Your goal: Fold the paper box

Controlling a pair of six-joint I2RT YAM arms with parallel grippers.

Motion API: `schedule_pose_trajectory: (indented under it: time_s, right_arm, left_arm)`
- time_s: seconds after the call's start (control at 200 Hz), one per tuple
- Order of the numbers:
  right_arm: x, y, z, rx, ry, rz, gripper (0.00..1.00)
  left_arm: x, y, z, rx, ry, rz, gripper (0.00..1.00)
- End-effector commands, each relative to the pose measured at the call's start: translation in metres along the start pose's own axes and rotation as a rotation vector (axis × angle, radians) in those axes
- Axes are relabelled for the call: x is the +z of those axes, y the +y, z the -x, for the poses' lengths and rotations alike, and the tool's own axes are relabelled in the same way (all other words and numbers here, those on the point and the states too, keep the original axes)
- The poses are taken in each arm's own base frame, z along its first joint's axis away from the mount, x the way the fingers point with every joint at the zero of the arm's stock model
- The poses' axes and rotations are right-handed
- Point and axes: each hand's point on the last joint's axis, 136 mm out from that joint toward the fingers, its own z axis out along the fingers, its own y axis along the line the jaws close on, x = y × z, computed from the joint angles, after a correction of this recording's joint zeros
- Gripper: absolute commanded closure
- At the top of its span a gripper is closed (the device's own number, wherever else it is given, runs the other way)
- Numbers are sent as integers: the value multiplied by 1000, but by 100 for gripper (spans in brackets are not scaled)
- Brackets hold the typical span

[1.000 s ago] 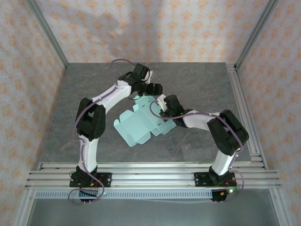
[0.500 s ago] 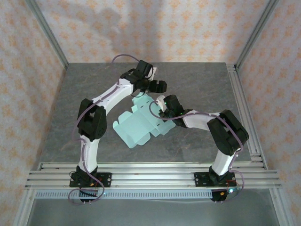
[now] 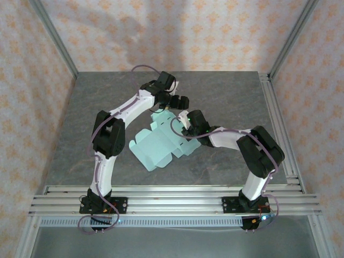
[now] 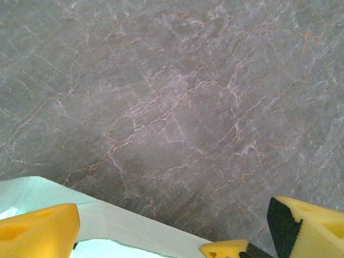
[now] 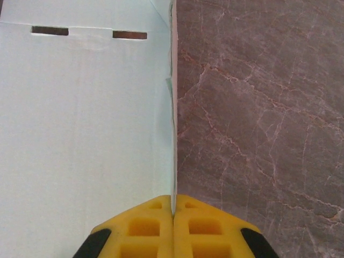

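- Right gripper point(image 5: 173, 207): clenched. Its yellow fingers point(image 5: 145, 226) press together at the bottom centre of the right wrist view. The right-hand edge of the paper box point(image 5: 86, 134) runs straight down into the seam between them, so the thin card is pinched there.
- Same view: the pale mint card covers the left half of the frame, with two narrow slots point(image 5: 50, 30) cut side by side near the upper left. The grey veined table point(image 5: 258, 107) takes the right half.
- Left gripper point(image 4: 172, 236): released and holding nothing, jaws wide apart. One yellow finger sits at the lower left corner of the left wrist view and the other at the lower right. A strip of the card crosses the lower left of that frame, just beside the left-hand finger, with bare table above it.
- Top external view: the paper box lies opened out near the centre of the table, flaps and tabs spread, its length running from lower left to upper right. The right gripper meets its upper right edge. The left gripper hangs at the card's uppermost tip, near the right gripper.
- Surround: both arms arch inward from bases on the aluminium rails point(image 3: 177, 196) at the bottom of the frame. Patterned walls point(image 3: 177, 32) enclose the table at the top and sides.
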Motion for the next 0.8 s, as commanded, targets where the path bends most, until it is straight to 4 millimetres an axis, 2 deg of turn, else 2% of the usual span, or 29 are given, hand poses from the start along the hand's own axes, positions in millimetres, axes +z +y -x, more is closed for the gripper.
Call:
schedule_pose_trajectory:
  time_s: [0.0,0.1,0.265,0.365,0.46,0.611,0.796]
  right_arm:
    - [-11,-9,29,14,-105,-32,100]
    - [-11,-8,27,15,-104,-31,100]
    - [-12,-7,23,24,-101,-30,100]
    - [-12,-6,22,28,-101,-25,100]
    - [-13,-7,24,29,-106,-26,100]
    - [-13,-5,20,25,-97,-21,100]
    - [-12,-6,14,29,-84,-30,100]
  left_arm:
    - [-1,9,-24,2,63,50,9]
    - [-7,13,-17,-24,-4,60,10]
    - [-24,12,2,-86,-101,50,22]
    - [-24,12,6,-109,-104,49,30]
    - [-17,20,7,-136,-95,85,38]
    - [-14,24,12,-152,-112,112,41]
    - [-35,19,27,-143,-184,86,43]
